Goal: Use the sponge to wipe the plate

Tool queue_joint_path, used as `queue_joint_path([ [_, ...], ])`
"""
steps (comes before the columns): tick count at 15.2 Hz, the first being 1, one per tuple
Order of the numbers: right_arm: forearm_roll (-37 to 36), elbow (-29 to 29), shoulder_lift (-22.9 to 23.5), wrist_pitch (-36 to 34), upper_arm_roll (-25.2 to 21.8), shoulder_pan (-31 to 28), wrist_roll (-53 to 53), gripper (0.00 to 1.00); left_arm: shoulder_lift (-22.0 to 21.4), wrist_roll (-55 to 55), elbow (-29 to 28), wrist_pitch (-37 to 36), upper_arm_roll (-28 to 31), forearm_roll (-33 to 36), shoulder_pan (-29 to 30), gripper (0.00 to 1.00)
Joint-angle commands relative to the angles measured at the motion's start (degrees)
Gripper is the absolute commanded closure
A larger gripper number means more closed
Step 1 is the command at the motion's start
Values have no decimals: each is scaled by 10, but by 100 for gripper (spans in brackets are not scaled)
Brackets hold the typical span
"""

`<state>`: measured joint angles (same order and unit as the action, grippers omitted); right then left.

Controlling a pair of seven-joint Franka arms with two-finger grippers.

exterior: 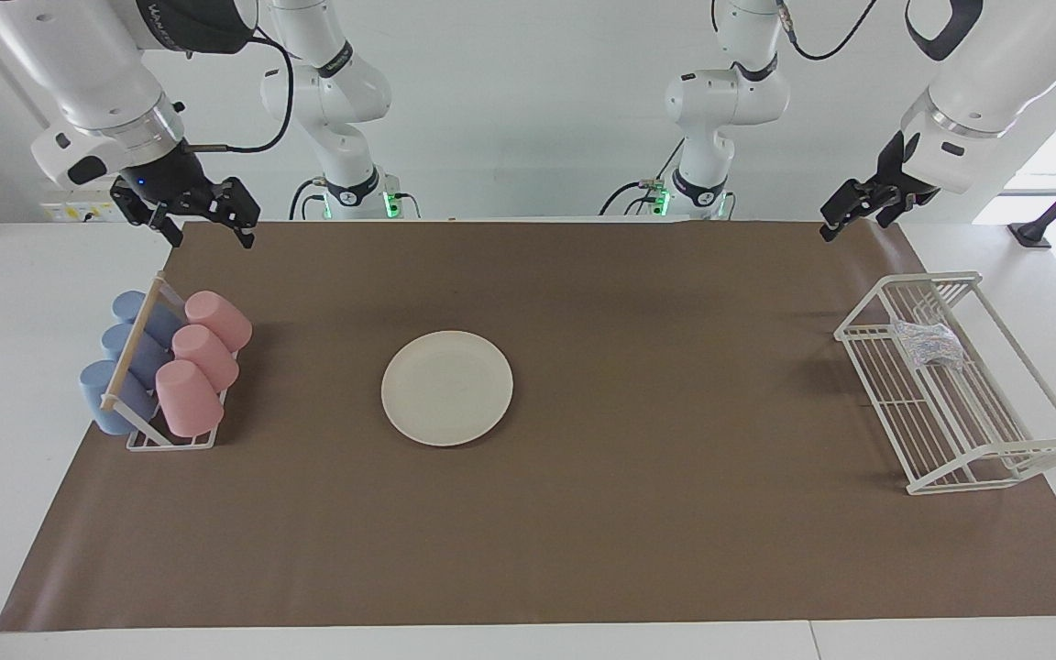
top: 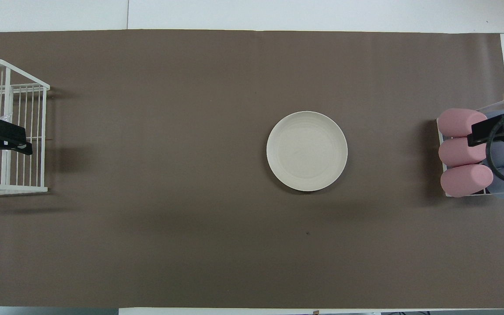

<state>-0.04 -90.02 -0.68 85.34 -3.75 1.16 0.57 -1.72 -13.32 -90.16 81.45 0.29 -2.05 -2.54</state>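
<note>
Sponge (exterior: 928, 344) in the wire rack (exterior: 1032, 449) — likely light, squashy, pinched across its middle; plate (exterior: 446, 388) untouched — both grippers' jaws released.

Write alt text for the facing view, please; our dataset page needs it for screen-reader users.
A cream plate lies mid-table on brown paper; the sponge sits in a white wire rack. Both grippers, left and right, hang open above the table's ends.

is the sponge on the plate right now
No, the sponge lies in the white wire basket, and the plate is bare.
</note>
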Motion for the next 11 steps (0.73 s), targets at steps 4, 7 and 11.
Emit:
queue_joint_path([
  [4,-10,11,6,-10,2,-1,13,0,0,0,1,13,0,7,1,0],
  [7,-10,11,6,-10,2,0,13,0,-11,-11,-23,34,1,4,3,0],
  [11,-10,11,6,-10,2,0,15,0,-14,-26,-47,67,-1,75,-4,0],
])
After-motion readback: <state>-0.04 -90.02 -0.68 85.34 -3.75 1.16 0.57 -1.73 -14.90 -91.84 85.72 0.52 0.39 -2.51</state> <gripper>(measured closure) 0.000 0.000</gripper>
